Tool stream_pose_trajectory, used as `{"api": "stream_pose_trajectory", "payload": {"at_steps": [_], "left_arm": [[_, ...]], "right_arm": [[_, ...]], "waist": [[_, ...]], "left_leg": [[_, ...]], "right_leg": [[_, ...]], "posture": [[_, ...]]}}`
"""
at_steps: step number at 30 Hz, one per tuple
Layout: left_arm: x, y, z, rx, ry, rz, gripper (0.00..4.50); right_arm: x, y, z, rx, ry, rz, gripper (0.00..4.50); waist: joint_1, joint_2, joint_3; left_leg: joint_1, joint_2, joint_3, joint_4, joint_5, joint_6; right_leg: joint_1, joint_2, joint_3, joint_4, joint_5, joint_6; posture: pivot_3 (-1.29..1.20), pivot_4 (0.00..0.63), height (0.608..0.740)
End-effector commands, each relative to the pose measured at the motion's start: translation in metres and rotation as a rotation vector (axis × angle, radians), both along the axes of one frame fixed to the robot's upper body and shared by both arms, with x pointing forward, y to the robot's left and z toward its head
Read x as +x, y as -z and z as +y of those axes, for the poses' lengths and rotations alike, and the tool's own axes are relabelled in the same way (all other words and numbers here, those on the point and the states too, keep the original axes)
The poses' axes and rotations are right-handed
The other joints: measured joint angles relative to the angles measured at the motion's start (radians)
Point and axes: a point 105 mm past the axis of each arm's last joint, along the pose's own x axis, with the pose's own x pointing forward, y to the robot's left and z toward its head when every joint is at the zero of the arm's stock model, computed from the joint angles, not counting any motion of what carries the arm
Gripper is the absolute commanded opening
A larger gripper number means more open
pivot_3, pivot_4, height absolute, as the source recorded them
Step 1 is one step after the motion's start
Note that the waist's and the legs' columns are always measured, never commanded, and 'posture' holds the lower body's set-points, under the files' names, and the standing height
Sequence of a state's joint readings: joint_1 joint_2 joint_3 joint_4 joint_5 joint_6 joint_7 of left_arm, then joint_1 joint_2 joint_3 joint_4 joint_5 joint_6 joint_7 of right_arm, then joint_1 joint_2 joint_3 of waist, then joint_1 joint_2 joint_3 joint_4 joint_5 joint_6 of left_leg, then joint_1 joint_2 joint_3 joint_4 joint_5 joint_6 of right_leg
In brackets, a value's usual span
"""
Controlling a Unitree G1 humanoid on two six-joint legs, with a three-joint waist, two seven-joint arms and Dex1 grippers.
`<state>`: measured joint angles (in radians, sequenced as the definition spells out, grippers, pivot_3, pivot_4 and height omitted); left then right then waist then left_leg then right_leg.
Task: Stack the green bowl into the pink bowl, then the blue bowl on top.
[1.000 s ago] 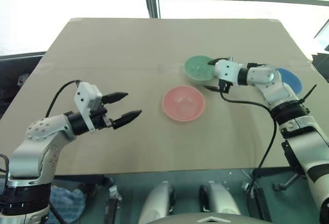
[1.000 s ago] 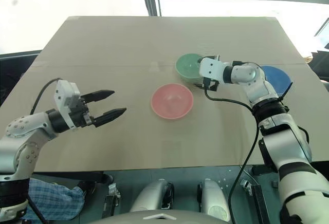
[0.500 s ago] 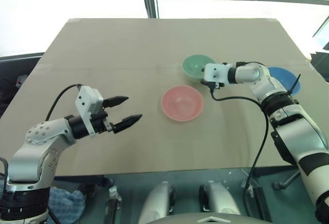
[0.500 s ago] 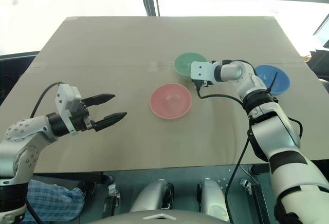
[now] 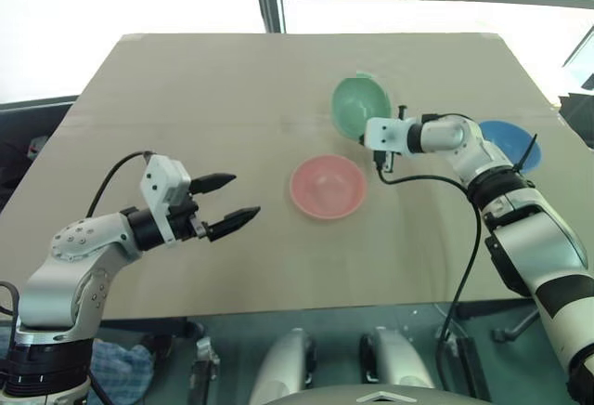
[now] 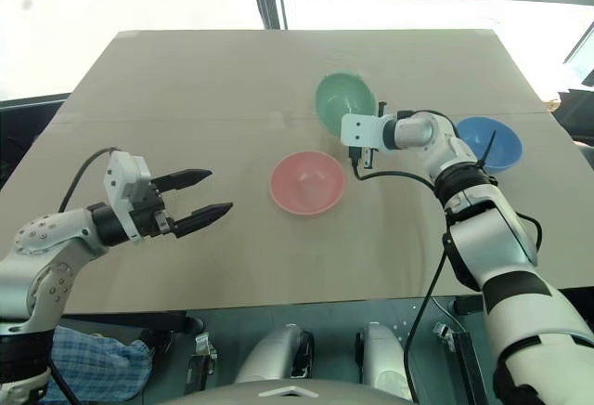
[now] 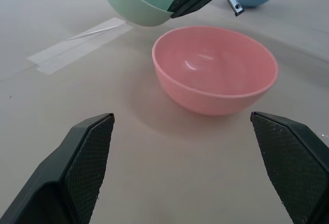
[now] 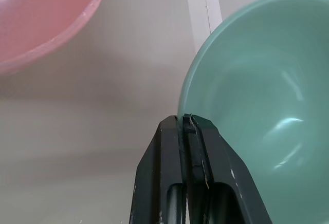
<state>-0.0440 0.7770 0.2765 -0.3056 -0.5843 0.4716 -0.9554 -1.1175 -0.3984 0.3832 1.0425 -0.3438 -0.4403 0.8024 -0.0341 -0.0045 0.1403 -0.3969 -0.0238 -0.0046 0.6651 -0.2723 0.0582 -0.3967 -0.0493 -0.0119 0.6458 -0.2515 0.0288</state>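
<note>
Mint-green, the green bowl [image 5: 361,105] is tipped up on edge at the far side of the table [image 5: 232,80], its rim pinched between the closed fingers of the right gripper [image 8: 186,126]. Nothing lies in the pink bowl [image 5: 328,187], upright just nearer, or the blue bowl [image 5: 509,137] behind the outstretched right arm. Well apart, the left gripper [image 5: 231,202] hovers spread wide, holding nothing.
</note>
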Motion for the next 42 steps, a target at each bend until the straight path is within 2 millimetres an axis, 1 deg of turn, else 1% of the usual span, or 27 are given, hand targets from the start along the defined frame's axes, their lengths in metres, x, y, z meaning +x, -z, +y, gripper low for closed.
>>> {"api": "stream_pose_trajectory", "payload": {"at_steps": [1,3,5,7,10,12,15,17,19,23,24,25,26,28,29,30,32,34,36,40,42], "left_arm": [[-0.001,-0.01,-0.005,0.003,0.021,-0.051,4.5],[0.0,-0.009,-0.006,0.003,0.024,-0.051,4.5],[0.0,-0.009,-0.006,0.003,0.027,-0.05,4.5],[0.001,-0.008,-0.007,0.002,0.031,-0.05,4.5],[0.002,-0.007,-0.01,-0.004,0.044,-0.048,4.5],[0.003,-0.006,-0.012,-0.006,0.052,-0.047,4.5],[0.004,-0.006,-0.014,-0.008,0.065,-0.044,4.5],[0.005,-0.005,-0.015,-0.008,0.076,-0.039,4.5],[0.006,-0.005,-0.015,-0.008,0.084,-0.037,4.5],[0.01,-0.005,-0.019,-0.006,0.103,-0.042,4.5],[0.011,-0.006,-0.02,-0.006,0.106,-0.043,4.5],[0.011,-0.006,-0.02,-0.006,0.108,-0.044,4.5],[0.012,-0.006,-0.02,-0.006,0.109,-0.045,4.5],[0.012,-0.005,-0.02,-0.006,0.111,-0.045,4.5],[0.012,-0.005,-0.02,-0.005,0.113,-0.046,4.5],[0.012,-0.005,-0.02,-0.005,0.116,-0.046,4.5],[0.012,-0.005,-0.021,-0.006,0.122,-0.045,4.5],[0.012,-0.005,-0.023,-0.008,0.127,-0.044,4.5],[0.013,-0.005,-0.024,-0.009,0.133,-0.044,4.5],[0.013,-0.005,-0.026,-0.018,0.149,-0.044,4.5],[0.013,-0.004,-0.031,-0.03,0.17,-0.042,4.5]], "right_arm": [[-0.001,-0.03,0.001,0.039,-0.039,-0.08,0.06],[-0.007,-0.042,0.001,0.041,-0.074,-0.102,0.06],[-0.017,-0.055,0.004,0.046,-0.12,-0.122,0.06],[-0.033,-0.066,0.009,0.044,-0.187,-0.133,0.06],[-0.069,-0.077,0.018,0.03,-0.317,-0.116,0.06],[-0.094,-0.075,0.021,0.011,-0.39,-0.071,0.06],[-0.132,-0.066,0.02,-0.032,-0.467,0.022,0.06],[-0.148,-0.058,0.019,-0.062,-0.48,0.063,0.06],[-0.154,-0.054,0.019,-0.069,-0.473,0.08,0.06],[-0.156,-0.054,0.02,-0.095,-0.459,0.065,0.06],[-0.156,-0.053,0.019,-0.109,-0.454,0.059,0.32],[-0.156,-0.052,0.018,-0.121,-0.451,0.057,0.32],[-0.156,-0.052,0.018,-0.128,-0.448,0.057,0.7],[-0.154,-0.054,0.019,-0.1,-0.438,0.042,1.22],[-0.153,-0.056,0.019,-0.082,-0.43,0.031,1.72],[-0.151,-0.058,0.02,-0.072,-0.422,0.021,1.91],[-0.149,-0.061,0.018,-0.058,-0.404,0.008,1.91],[-0.146,-0.063,0.011,-0.046,-0.371,0.009,1.91],[-0.139,-0.063,-0.005,-0.034,-0.295,0.02,1.91],[-0.113,-0.067,-0.05,-0.008,-0.066,0.017,1.91],[-0.094,-0.07,-0.084,0.02,0.106,0.0,1.91]], "waist": [[-0.002,0.0,0.0],[-0.002,0.0,0.0],[-0.001,0.0,0.0],[-0.001,0.0,0.0],[0.002,0.0,0.0],[0.007,0.0,0.0],[0.019,0.0,0.0],[0.024,0.0,0.0],[0.025,0.0,0.0],[0.024,0.0,0.0],[0.024,0.0,0.0],[0.024,0.0,0.0],[0.024,0.0,0.0],[0.024,0.0,0.0],[0.024,0.0,0.0],[0.024,0.0,0.0],[0.024,0.0,0.0],[0.025,0.0,0.0],[0.03,0.0,0.0],[0.039,0.0,0.0],[0.04,0.0,0.0]], "left_leg": [[0.0,0.0,0.0,0.0,0.0,0.0],[0.0,0.0,0.0,0.0,0.0,0.0],[0.0,0.0,0.0,0.0,0.0,0.0],[0.0,0.0,0.0,-0.001,0.0,0.0],[0.0,0.0,0.0,-0.001,0.0,0.0],[-0.001,0.0,-0.001,-0.001,0.0,0.001],[-0.001,0.0,-0.001,-0.002,-0.001,0.001],[-0.001,0.0,-0.001,-0.002,-0.001,0.002],[-0.001,0.0,-0.001,-0.001,-0.002,0.003],[0.0,0.0,-0.001,0.0,-0.003,0.005],[0.0,0.0,-0.001,0.0,-0.003,0.005],[0.0,0.0,-0.001,0.0,-0.003,0.005],[0.0,0.0,-0.001,0.0,-0.003,0.004],[0.0,0.0,-0.001,0.0,-0.001,0.002],[-0.001,0.0,-0.001,-0.001,-0.001,0.002],[-0.001,0.0,-0.001,-0.001,-0.001,0.002],[-0.001,0.0,-0.001,-0.001,-0.001,0.002],[-0.001,0.0,-0.001,-0.001,-0.001,0.002],[-0.001,0.0,-0.001,-0.001,-0.001,0.002],[-0.001,-0.001,-0.001,0.0,-0.001,0.002],[-0.001,-0.001,-0.001,0.0,-0.001,0.002]], "right_leg": [[0.0,0.0,0.0,0.0,0.0,0.0],[0.0,0.0,0.0,0.0,0.0,0.0],[0.0,0.0,0.0,0.0,0.0,0.0],[0.0,0.0,0.0,-0.001,0.0,0.0],[0.0,0.0,0.0,-0.001,0.0,0.0],[0.0,-0.001,-0.001,-0.002,0.0,0.0],[0.0,-0.001,-0.001,-0.002,0.0,0.0],[0.0,-0.002,-0.001,-0.002,0.0,0.0],[0.0,-0.002,-0.001,-0.002,0.0,0.0],[0.0,-0.003,-0.001,-0.002,0.0,0.0],[0.0,-0.003,-0.001,-0.002,0.0,-0.001],[0.0,-0.003,-0.001,-0.002,0.0,-0.001],[0.0,-0.003,-0.001,-0.002,0.0,-0.001],[0.0,-0.003,-0.001,-0.002,0.0,-0.001],[0.0,-0.003,-0.001,-0.003,0.0,-0.001],[0.0,-0.003,-0.001,-0.003,0.0,-0.001],[0.0,-0.003,-0.001,-0.003,0.0,-0.001],[0.0,-0.003,-0.001,-0.003,0.0,-0.001],[0.0,-0.003,-0.001,-0.003,0.0,-0.001],[0.0,-0.003,-0.001,-0.003,0.0,-0.001],[0.001,-0.004,-0.001,-0.003,0.0,-0.001]], "posture": [[0.0,0.15,0.74],[0.0,0.15,0.74],[0.0,0.15,0.74],[0.0,0.15,0.74],[0.0,0.15,0.74],[0.0,0.15,0.74],[0.0,0.15,0.74],[0.0,0.15,0.74],[0.0,0.15,0.74],[0.0,0.15,0.74],[0.0,0.15,0.74],[0.0,0.15,0.74],[0.0,0.15,0.74],[0.0,0.15,0.74],[0.0,0.15,0.74],[0.0,0.15,0.74],[0.0,0.15,0.74],[0.0,0.15,0.74],[0.0,0.15,0.74],[0.0,0.15,0.74],[0.0,0.15,0.74]]}}
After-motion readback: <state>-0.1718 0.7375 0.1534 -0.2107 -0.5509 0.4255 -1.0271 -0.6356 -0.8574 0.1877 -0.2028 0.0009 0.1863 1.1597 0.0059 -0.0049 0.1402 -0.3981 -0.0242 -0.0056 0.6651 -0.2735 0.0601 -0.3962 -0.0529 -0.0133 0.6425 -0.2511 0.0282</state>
